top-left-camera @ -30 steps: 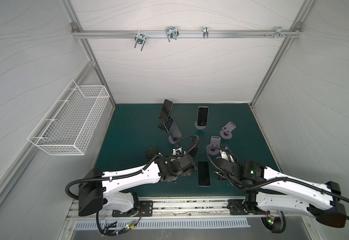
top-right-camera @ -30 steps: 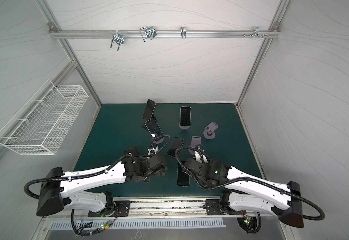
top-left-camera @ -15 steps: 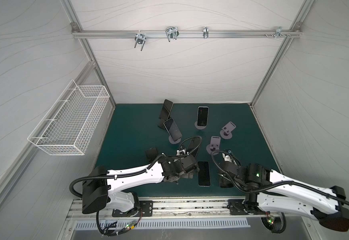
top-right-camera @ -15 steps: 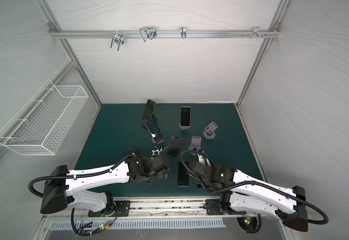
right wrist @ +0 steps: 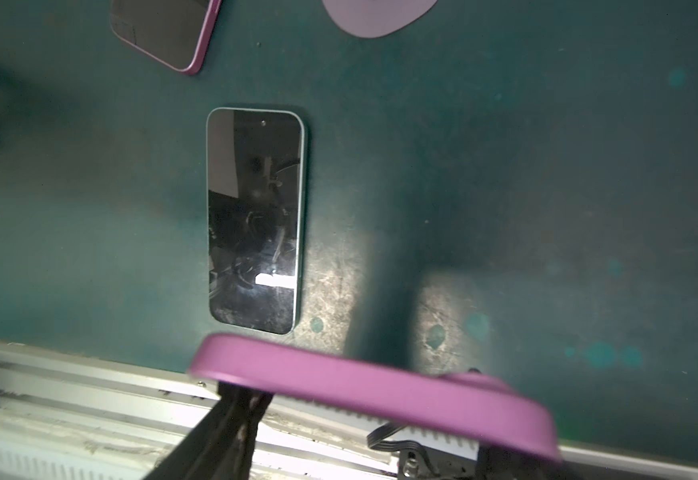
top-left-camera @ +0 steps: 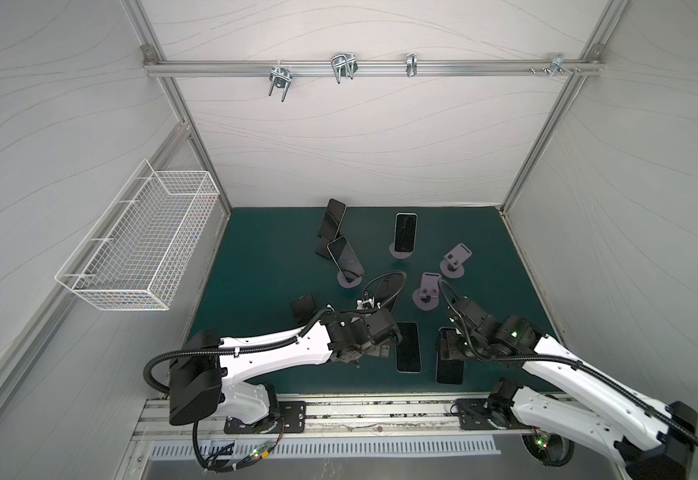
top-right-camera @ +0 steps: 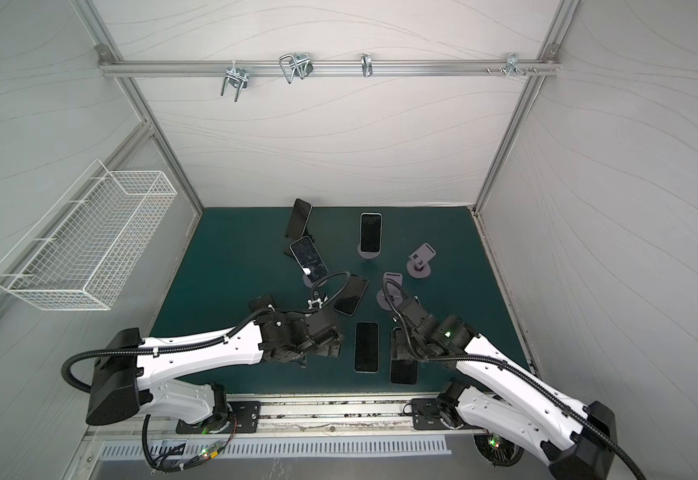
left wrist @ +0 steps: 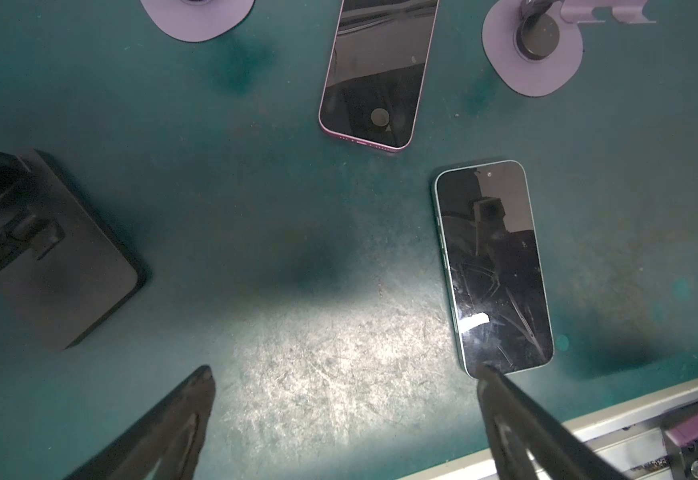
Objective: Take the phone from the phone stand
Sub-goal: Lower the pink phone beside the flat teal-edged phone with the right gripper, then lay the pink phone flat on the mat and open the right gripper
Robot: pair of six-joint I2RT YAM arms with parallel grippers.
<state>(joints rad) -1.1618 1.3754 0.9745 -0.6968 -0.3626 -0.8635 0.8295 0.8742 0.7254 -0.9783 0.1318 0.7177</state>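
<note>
Right jaws clamp the pink phone [right wrist: 372, 395], just beside the green phone [right wrist: 255, 220]; left jaws gape empty on its other side.

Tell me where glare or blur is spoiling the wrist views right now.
Right wrist view: the pink phone crosses the foreground, blurred; a white glare patch sits on the screen of the green-edged phone. Left wrist view: a bright lit patch washes out the mat, while the edges of the picture stay dim.

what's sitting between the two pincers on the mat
A green phone, flat on the mat, lies between the left pincer and the right pincer; both top views show it.
</note>
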